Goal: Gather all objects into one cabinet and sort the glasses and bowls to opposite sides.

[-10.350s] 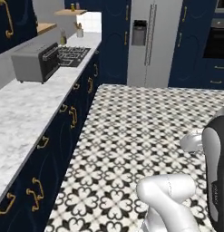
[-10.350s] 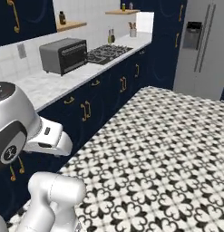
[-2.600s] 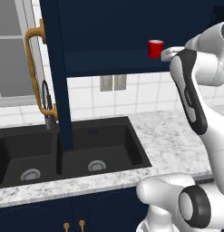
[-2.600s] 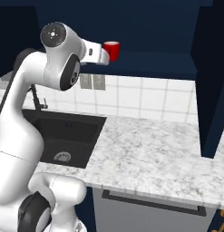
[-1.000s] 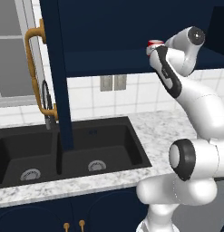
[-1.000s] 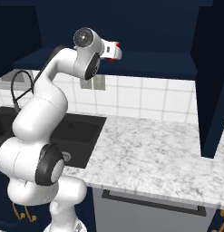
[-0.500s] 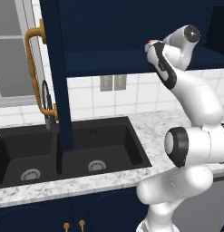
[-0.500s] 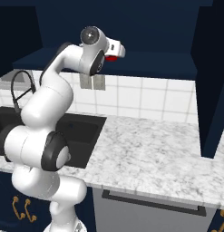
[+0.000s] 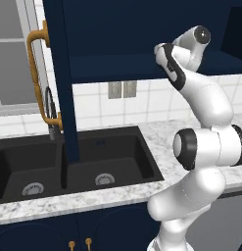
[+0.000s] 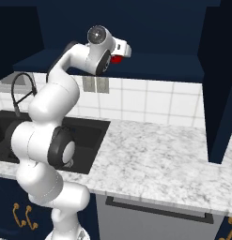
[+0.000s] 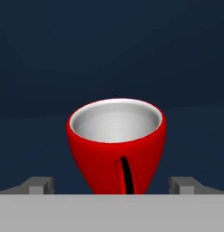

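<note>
Pincer (image 11: 112,185), arm raised into the cabinet (image 10: 150,28), spreads wide around the red cup (image 11: 116,140).

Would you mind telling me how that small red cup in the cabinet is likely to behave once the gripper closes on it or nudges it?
The red cup narrows toward its base, so a sideways nudge would probably tip it. Its glossy, tapered wall may slide within the fingers unless squeezed squarely. It looks rigid and, being small and empty, likely light. The gripper stands open on either side of it.
</note>
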You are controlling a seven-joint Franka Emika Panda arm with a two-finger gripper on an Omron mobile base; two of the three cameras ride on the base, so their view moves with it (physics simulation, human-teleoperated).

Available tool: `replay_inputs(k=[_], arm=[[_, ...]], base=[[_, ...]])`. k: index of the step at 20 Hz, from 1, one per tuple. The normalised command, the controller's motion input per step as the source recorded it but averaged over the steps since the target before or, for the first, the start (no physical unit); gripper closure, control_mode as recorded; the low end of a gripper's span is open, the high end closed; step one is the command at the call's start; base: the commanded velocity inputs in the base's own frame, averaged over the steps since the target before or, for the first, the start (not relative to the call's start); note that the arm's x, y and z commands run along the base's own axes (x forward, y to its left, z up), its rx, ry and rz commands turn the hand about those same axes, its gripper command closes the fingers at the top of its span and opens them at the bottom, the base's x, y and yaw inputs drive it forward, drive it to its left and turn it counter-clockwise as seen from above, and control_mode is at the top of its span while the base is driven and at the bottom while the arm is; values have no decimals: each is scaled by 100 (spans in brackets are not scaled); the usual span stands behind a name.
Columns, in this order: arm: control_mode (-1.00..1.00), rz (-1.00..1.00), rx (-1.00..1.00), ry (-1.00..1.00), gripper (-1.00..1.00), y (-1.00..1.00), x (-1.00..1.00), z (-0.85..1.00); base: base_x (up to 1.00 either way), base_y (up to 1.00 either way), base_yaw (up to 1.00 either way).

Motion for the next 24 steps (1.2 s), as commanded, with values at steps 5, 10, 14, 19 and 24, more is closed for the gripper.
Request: replay_inputs(k=[5,10,14,19,24], arm=[[-100,0,0,-2,100,-3,7,-4],[-100,0,0,0,100,0,0,0],[-100,0,0,0,100,0,0,0],[-100,0,0,0,100,0,0,0],[-100,-1,0,0,100,-1,-19,0]], base=[[0,0,0],[0,0,0],[0,0,0],[0,0,0],[0,0,0]])
